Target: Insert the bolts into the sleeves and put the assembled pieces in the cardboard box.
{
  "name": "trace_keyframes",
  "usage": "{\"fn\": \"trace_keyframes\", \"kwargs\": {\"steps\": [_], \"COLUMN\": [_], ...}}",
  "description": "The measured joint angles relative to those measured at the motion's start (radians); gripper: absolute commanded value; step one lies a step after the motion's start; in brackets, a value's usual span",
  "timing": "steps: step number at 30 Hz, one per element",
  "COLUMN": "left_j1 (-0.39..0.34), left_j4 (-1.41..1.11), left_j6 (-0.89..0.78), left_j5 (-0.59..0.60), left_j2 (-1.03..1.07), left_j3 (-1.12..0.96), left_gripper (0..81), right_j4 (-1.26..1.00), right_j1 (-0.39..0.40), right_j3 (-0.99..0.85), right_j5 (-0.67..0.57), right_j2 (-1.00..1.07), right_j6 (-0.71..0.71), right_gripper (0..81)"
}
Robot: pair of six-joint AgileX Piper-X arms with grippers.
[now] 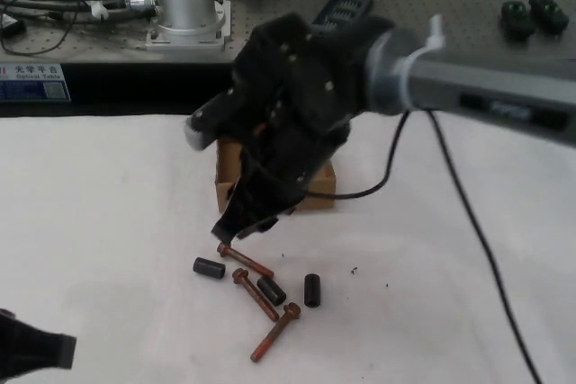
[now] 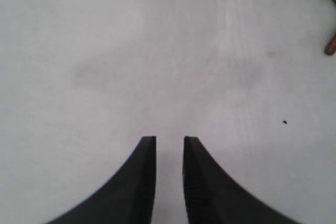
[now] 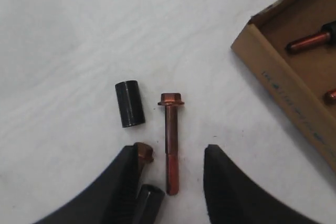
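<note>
My right gripper (image 3: pixel 172 153) is open well above the white cloth, over a copper bolt (image 3: pixel 170 140) without touching it. A black sleeve (image 3: pixel 129 103) lies beside that bolt. A second bolt head (image 3: pixel 143 152) and another sleeve (image 3: pixel 149 200) sit by one finger. In the high view the right gripper (image 1: pixel 245 227) hangs over the cluster of three bolts (image 1: pixel 256 294) and three sleeves (image 1: pixel 311 290), in front of the cardboard box (image 1: pixel 319 182). The box (image 3: pixel 278 85) holds two bolt pieces (image 3: pixel 310 40). My left gripper (image 2: pixel 169 139) is slightly open over bare cloth.
The left arm (image 1: pixel 31 352) is at the near left corner. A bolt tip (image 2: pixel 331 45) shows at the left wrist view's edge. A black cable (image 1: pixel 468 222) trails across the right side of the cloth. Equipment stands on the bench behind.
</note>
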Motion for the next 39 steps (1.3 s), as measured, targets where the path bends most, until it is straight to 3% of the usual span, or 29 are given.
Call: {"fn": "trace_keyframes", "kwargs": {"steps": [12,19,39], "left_j1": [0.0,0.0,0.0], "left_j4": [0.097,0.155,0.233], "left_j6": [0.0,0.0,0.0], "left_j5": [0.0,0.0,-0.002], "left_j2": [-0.191,-0.282,-0.33], "left_j3": [0.004,0.004,0.029], "left_gripper": [14.0,14.0,14.0], "right_j4": [0.032,0.035,0.035], "right_j1": [0.013,0.021,0.054], "right_j3": [-0.11,-0.129,-0.132], "right_j5": [0.092,0.131,0.136], "right_j2": [0.156,0.174,0.202], "right_j6": [-0.064,-0.12,-0.131], "right_gripper": [31.3,20.7,20.5]}}
